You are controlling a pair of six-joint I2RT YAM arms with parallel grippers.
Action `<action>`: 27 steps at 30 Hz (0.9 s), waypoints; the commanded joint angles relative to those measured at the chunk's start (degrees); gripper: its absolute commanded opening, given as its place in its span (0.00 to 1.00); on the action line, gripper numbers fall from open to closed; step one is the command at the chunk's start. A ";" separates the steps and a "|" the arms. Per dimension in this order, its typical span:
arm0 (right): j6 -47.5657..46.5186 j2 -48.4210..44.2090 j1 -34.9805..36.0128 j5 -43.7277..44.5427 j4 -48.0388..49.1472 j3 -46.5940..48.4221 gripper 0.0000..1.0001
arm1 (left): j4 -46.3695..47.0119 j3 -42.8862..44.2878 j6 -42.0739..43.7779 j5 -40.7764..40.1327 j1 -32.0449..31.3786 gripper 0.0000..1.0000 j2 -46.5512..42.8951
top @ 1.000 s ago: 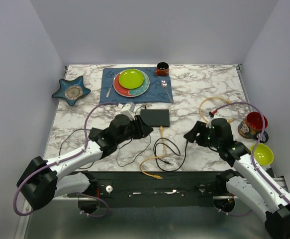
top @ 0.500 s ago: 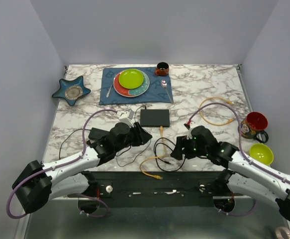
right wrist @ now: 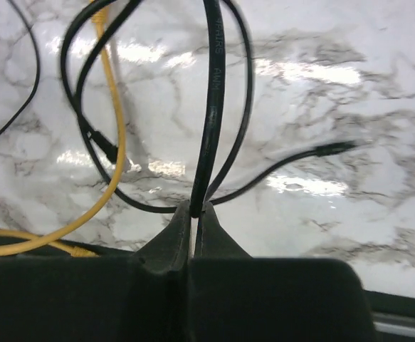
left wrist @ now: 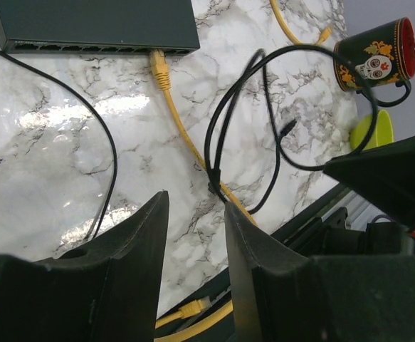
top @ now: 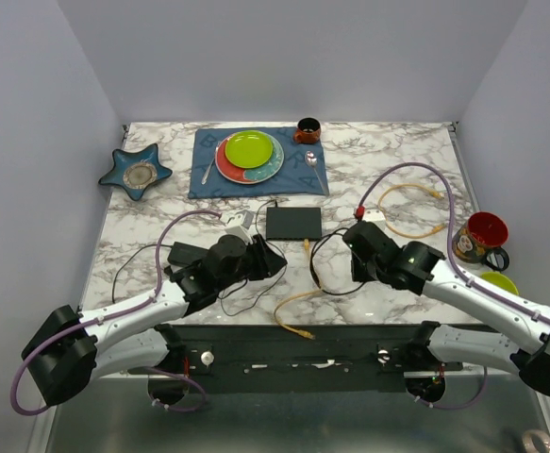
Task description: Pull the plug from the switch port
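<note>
Switch (top: 293, 223), a flat matte-black slab, lies mid-table on the glossy veined marble (top: 397, 160), with the yellow plug (left wrist: 158, 64) seated in its socketed front edge. I see my right gripper (right wrist: 194, 214) pinched on a round black cord (right wrist: 213, 85). My left gripper (left wrist: 194, 203) hovers half-spread, holding nothing.

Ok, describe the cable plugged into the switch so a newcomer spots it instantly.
Find the flat black switch in front of the blue placemat. The yellow cable runs out of its near edge. Unlike the black cord beside it and the yellow loop farther right, it's plugged in.
</note>
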 commanded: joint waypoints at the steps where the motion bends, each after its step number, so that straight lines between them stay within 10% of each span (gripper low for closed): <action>1: 2.89 0.68 0.76 14.35 -14.70 5.66 0.01 | 0.00 0.92 -0.41 -2.14 -0.40 0.45 -0.36; 7: 6.58 -0.89 0.67 18.84 -17.44 8.12 0.01 | -0.08 0.13 -0.58 -2.14 -0.40 0.45 -2.28; 9: 2.91 -4.83 0.67 14.57 -13.76 7.52 0.16 | -0.26 -0.22 -0.58 -2.40 -0.40 0.45 -2.82; 10: 1.14 -6.25 0.67 12.44 -9.04 7.08 0.41 | -0.35 -0.39 -0.58 -2.31 -0.49 0.45 -2.91; 13: -0.63 -7.06 0.67 6.81 -5.49 7.16 0.59 | -0.17 -0.48 -0.85 -1.52 -0.58 0.45 -2.73; 27: -5.11 9.55 0.67 0.04 -0.21 7.52 0.67 | 1.32 -4.79 -3.57 -1.87 -3.83 0.45 -4.66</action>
